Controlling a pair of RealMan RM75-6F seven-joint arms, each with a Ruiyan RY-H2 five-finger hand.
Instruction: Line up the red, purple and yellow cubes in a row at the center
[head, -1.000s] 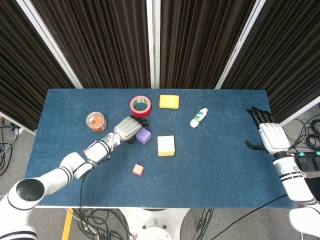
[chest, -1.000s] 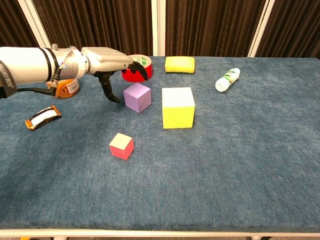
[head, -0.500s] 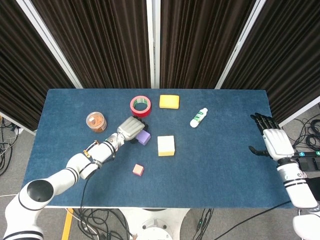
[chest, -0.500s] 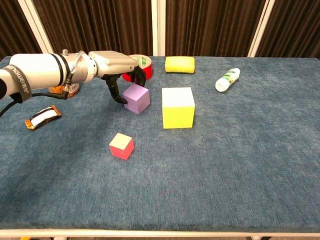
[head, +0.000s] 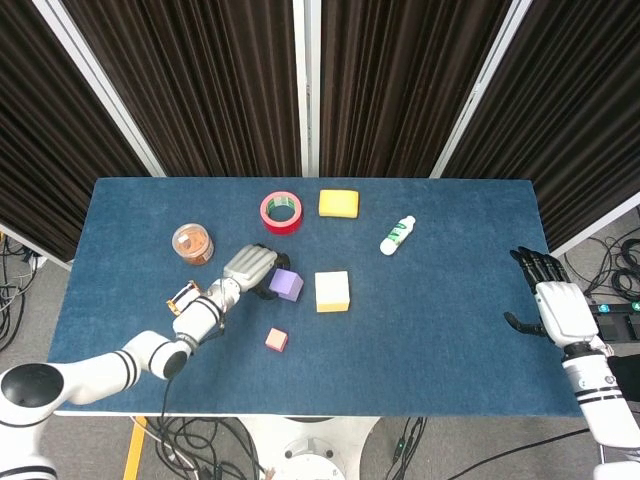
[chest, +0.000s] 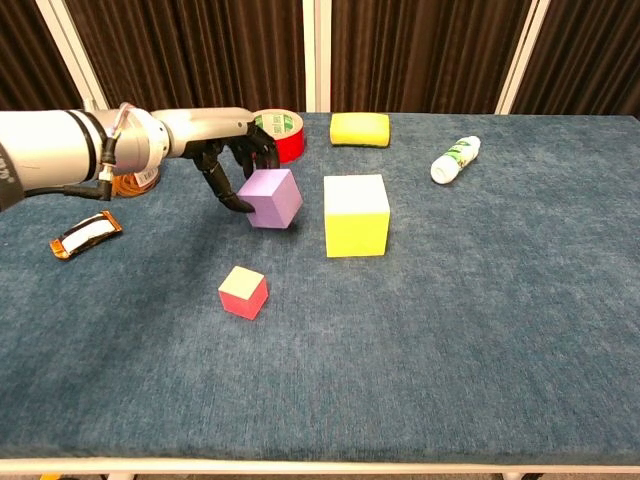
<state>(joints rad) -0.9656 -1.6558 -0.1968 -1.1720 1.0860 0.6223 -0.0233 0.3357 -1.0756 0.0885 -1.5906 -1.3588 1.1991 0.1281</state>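
Your left hand (chest: 228, 165) grips the purple cube (chest: 270, 198), tilted, just left of the yellow cube (chest: 355, 214). The red cube (chest: 243, 292) lies near, in front of the purple one. Tape (chest: 281, 133) and a sponge (chest: 360, 127) sit behind the yellow cube. Your right hand (head: 559, 309) is well apart, fingers spread, holding nothing.

We see the largest cube (chest: 356, 214) right of the mid-sized cube (chest: 271, 198), the smallest cube (chest: 243, 292) nearer us on the bench (chest: 480, 330).

The purple cube (chest: 271, 198) is sitting tilted, just left of the bigger yellow cube (chest: 355, 214). The small red cube (chest: 243, 292) is lying apart, nearer the front edge.
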